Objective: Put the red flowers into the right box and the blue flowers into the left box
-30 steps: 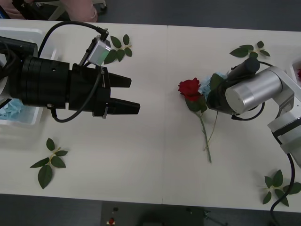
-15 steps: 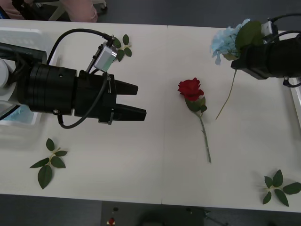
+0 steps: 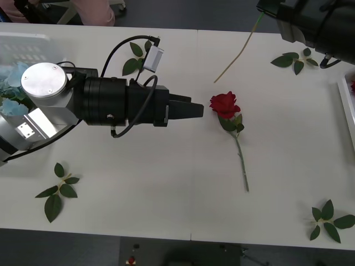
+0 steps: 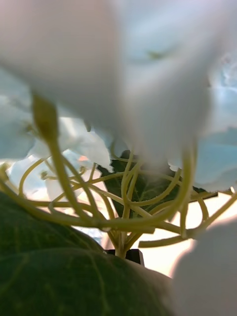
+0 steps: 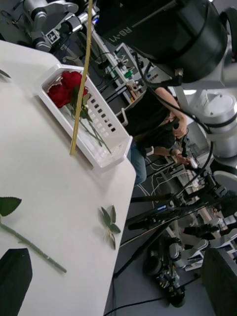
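Note:
One red flower point(image 3: 224, 104) lies on the white table, its stem point(image 3: 242, 163) trailing toward the near edge. My left gripper point(image 3: 195, 110) is open just left of its bloom, level with it. My right gripper point(image 3: 275, 12) is raised at the back right, shut on a blue flower whose pale head point(image 4: 148, 74) crowds the right wrist view and whose stem point(image 3: 239, 49) hangs over the table. The left box point(image 3: 30, 43) at the far left holds blue flowers point(image 3: 12, 83). The right box point(image 5: 106, 143) holds red flowers point(image 5: 66, 89).
Loose green leaf sprigs lie at the near left point(image 3: 58, 191), back centre point(image 3: 138, 58), back right point(image 3: 294, 60) and near right point(image 3: 330, 219). The right box's rim point(image 3: 346, 105) shows at the table's right edge. A person stands beyond the table's end in the left wrist view.
My right arm lifted the blue flower off the table and carried it up toward the back right. My left arm swung right and turned its wrist, bringing the gripper next to the red bloom.

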`<control>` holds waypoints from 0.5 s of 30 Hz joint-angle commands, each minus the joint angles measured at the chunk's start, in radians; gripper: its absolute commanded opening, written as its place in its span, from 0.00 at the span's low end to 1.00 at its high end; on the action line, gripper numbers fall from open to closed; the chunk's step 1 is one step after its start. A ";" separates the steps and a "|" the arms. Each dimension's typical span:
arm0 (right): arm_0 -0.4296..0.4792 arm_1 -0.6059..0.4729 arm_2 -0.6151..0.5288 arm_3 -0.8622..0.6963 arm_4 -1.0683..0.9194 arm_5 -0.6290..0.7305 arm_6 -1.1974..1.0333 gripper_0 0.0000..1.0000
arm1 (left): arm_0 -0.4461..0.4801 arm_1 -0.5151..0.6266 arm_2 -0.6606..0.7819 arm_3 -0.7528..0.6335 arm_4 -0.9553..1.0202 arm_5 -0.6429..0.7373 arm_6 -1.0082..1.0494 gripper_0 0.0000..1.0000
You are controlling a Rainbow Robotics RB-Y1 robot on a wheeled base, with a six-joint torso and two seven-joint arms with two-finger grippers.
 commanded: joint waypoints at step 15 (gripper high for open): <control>0.033 0.096 0.065 -0.119 0.055 -0.001 0.085 0.00 | -0.368 -0.095 -0.099 0.266 -0.048 -0.038 0.047 1.00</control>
